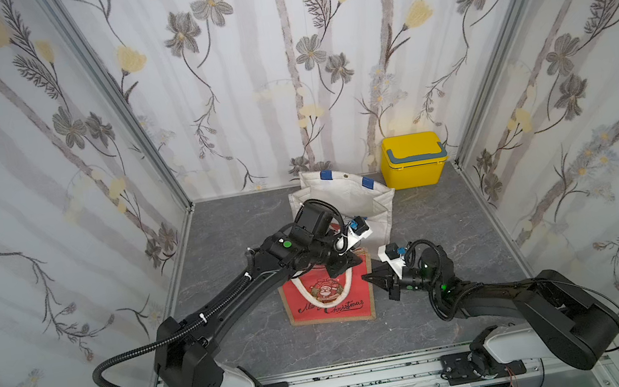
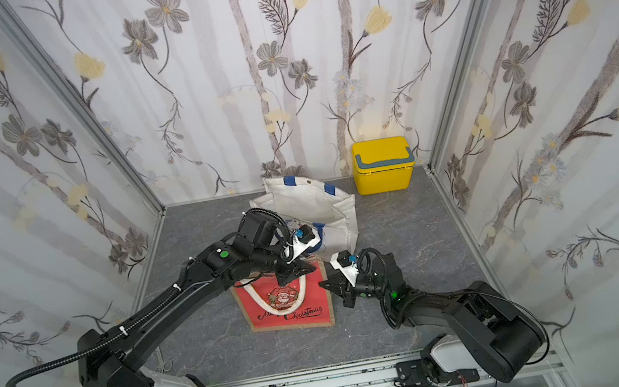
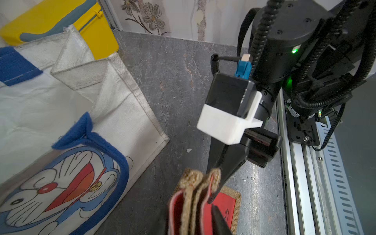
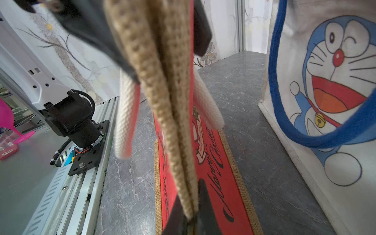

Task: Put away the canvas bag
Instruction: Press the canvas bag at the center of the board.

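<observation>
Near the middle of both top views, the red Christmas bag [image 1: 329, 301] [image 2: 288, 307] sat on the grey stone-patterned table [image 1: 230, 236]. Its "Merry Christmas" face looked up at the camera and its burlap-trimmed top edge was raised toward the two arms. The right gripper [image 1: 367, 278] [image 2: 324, 284] came in from the right of the frame and was clamped on that top edge at the corner. The right wrist view showed the folded burlap rim pinched between its own fingers [image 4: 179, 219] at the bottom of the picture. The left gripper [image 1: 346, 262] [image 2: 297, 272] reached over from the lower left and met the same edge further along. Seen from the right wrist, its black fingers [image 4: 97, 38] stood on either side of the burlap folds. Whether they pressed the bag I could not tell. One cream handle [image 4: 124, 122] hung loose beside the rim.

Just behind the red bag, toward the upper middle of the frame, stood the white Doraemon tote [image 1: 346, 197] [image 2: 313, 202] [image 3: 114, 114], upright, with blue handles. The yellow box [image 1: 412, 165] [image 2: 382, 172] with a grey handle sat beyond it, against the back wall.
</observation>
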